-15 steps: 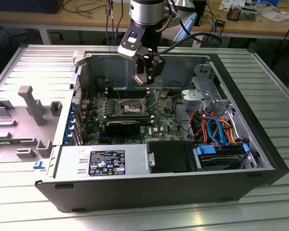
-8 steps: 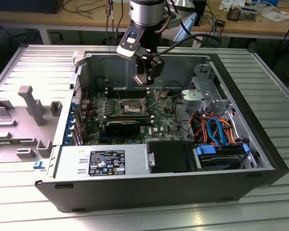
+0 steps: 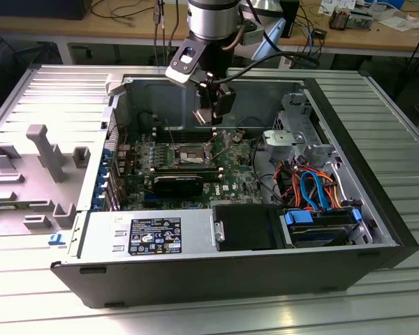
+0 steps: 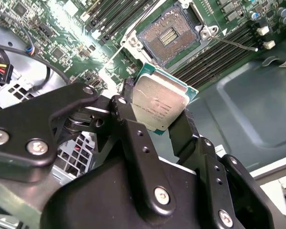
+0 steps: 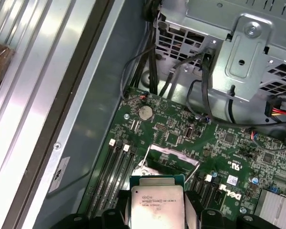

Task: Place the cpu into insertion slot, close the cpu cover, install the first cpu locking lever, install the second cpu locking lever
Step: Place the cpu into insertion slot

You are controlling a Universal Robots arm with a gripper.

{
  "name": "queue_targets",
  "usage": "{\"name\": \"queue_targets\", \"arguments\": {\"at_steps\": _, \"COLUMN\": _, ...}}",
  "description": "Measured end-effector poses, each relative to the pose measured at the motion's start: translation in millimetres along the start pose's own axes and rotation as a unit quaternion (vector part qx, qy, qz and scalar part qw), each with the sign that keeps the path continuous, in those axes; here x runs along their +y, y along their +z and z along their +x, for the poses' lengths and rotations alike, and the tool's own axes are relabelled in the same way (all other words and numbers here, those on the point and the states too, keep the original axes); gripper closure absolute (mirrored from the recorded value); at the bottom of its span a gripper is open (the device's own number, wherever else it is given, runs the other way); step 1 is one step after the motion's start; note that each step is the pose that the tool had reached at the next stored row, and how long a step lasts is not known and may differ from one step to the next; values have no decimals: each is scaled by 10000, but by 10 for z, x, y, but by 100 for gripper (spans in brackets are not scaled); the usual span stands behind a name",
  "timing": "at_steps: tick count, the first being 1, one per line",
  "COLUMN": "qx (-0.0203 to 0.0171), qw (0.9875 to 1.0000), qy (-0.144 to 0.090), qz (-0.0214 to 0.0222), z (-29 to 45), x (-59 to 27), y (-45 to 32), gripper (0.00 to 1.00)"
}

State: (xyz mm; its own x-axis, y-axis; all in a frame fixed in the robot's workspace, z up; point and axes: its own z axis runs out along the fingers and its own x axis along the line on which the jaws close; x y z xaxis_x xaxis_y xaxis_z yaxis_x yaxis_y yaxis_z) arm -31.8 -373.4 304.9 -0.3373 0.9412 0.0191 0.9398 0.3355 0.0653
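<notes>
gripper (image 4: 158, 109): clamped on the cpu (image 4: 159, 102). One black finger (image 4: 133, 119) sits on each of two opposite edges, and the chip's metal lid faces both wrist cams.
cpu: in the air above the insertion slot (image 4: 169, 38), apart from it and not yet seated. In the second wrist view it sits a bit off to one side of the slot.
ext view: gripper (image 3: 213, 115) hangs over the slot (image 3: 188, 155), toward its exterior-view-right side.
insertion slot: open, dark pin field bare, silvery rim round it, no chip inside.
cpu cover (image 5: 176, 153): silvery frame, looks swung up off the slot and standing at one edge of it. Exact angle can't be told.
locking lever (image 4: 236, 44): thin wire rod, released, lying beside the slot across the memory slots (image 4: 214, 59).
step (judged): first of four, placing the chip. Cover and both levers not yet done.
doing it well (judged):
- square the chip's edges w/ the slot rim before descending
- match notches/corner mark to the slot; these can't be read here
- keep the chip flat, no tilt, and centred over the slot
- lower it straight into the rim and let it settle w/o pressing
risk (judged): the pin field looks fine and bendable, so a skewed or sliding touchdown could damage it. Fingers need room vs the rim, raised cover and lever near the slot.
</notes>
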Motion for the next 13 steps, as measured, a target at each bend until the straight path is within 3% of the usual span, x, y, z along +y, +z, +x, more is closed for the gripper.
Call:
{"name": "queue_targets", "arguments": {"at_steps": 4, "qx": -18, "qw": 9996, "qy": 281, "qz": -5, "z": 0, "x": -1, "y": 17, "gripper": 46}}
{"name": "queue_targets", "arguments": {"at_steps": 8, "qx": -41, "qw": 9980, "qy": 625, "qz": -11, "z": -1, "x": -2, "y": 31, "gripper": 46}}
{"name": "queue_targets", "arguments": {"at_steps": 13, "qx": -43, "qw": 9978, "qy": 663, "qz": -13, "z": -1, "x": -2, "y": 32, "gripper": 46}}
